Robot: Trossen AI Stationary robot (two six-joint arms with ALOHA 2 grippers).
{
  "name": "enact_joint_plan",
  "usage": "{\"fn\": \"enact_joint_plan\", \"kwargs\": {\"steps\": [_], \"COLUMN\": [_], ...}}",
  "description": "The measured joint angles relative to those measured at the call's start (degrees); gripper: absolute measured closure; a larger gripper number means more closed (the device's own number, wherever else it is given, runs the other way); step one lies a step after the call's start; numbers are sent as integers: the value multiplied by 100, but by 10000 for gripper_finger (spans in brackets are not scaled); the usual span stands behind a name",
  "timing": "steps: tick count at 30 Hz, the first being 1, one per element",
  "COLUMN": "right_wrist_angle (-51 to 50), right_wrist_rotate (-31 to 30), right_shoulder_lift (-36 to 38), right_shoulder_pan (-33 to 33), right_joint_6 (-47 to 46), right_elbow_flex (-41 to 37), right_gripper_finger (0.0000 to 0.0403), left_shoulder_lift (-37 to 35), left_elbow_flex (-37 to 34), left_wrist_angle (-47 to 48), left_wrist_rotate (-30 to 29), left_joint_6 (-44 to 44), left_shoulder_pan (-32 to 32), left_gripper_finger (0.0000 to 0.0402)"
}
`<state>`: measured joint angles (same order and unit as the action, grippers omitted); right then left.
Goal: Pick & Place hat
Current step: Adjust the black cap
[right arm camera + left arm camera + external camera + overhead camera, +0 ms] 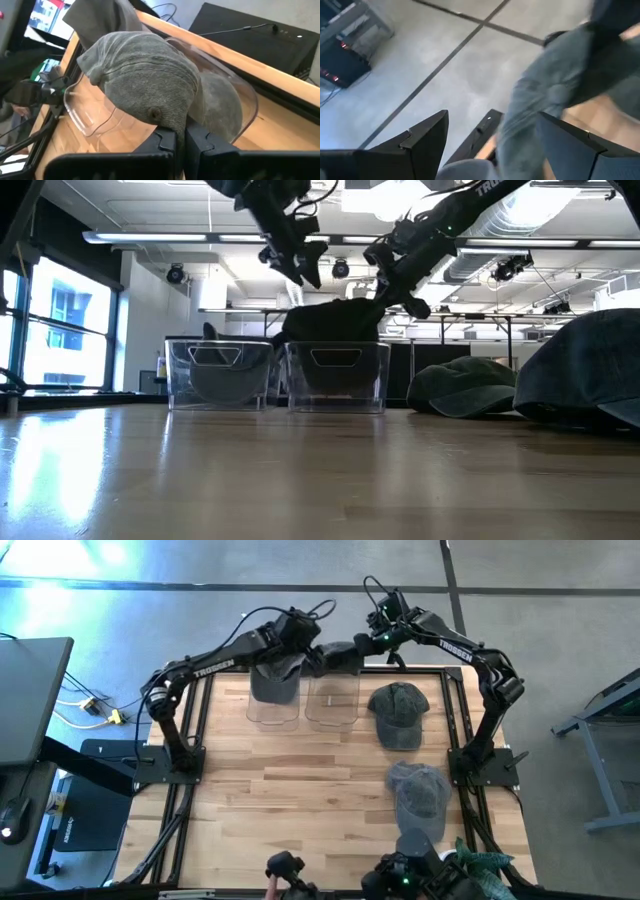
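Note:
A grey cap (340, 657) hangs from my right gripper (352, 648) over the far side of the right clear bin (332, 705). In the low view the cap (330, 320) sits at that bin's (335, 375) rim, and my right gripper (400, 280) is shut on it. My left gripper (308, 652) is open just left of the cap, above it (298, 265). Grey cap cloth (535, 110) shows between its spread fingers in the left wrist view. Another dark cap (275, 680) lies in the left bin (272, 705). My right gripper (181, 132) pinches the cap's crown next to an eyelet between its two shut fingers. It comes slanting down from the table's far right. The cap is lifted and droops ahead of the fingers over the bin's curved wall (240, 90). My left gripper: I cannot tell whether it touches the cloth.
Two more caps lie on the table's right half, one mid-right (400, 715) and one nearer the front (418, 790); both bulk up at the right of the low view (465, 385) (590, 370). Bare wood (280, 800) fills the near left of the table.

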<state>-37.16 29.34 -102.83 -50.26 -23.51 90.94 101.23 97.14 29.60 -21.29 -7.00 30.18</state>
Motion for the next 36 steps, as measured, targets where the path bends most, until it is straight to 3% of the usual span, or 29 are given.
{"fn": "enact_joint_plan", "kwargs": {"steps": [11, 18, 26, 30, 36], "right_wrist_angle": [12, 102, -269, -506, -534], "right_wrist_rotate": [-604, -1008, -1265, -1312, -1231], "right_shoulder_lift": [2, 4, 7, 17, 361], "right_shoulder_pan": [0, -9, -250, -364, -492], "right_joint_6": [-6, 63, 208, 627, 1192], "right_elbow_flex": [0, 0, 0, 0, 22], "right_gripper_finger": [384, 376, 312, 286, 268], "left_shoulder_lift": [282, 402, 363, 364, 363], "left_elbow_flex": [-22, 26, 850, 1112, 1517], "left_wrist_angle": [-243, -399, -214, 156, 1249], "left_wrist_rotate": [435, 634, 958, 1434, 2929], "left_joint_6": [387, 432, 359, 257, 358], "left_shoulder_pan": [505, 508, 508, 508, 727], "left_gripper_finger": [110, 110, 110, 110, 110]}}
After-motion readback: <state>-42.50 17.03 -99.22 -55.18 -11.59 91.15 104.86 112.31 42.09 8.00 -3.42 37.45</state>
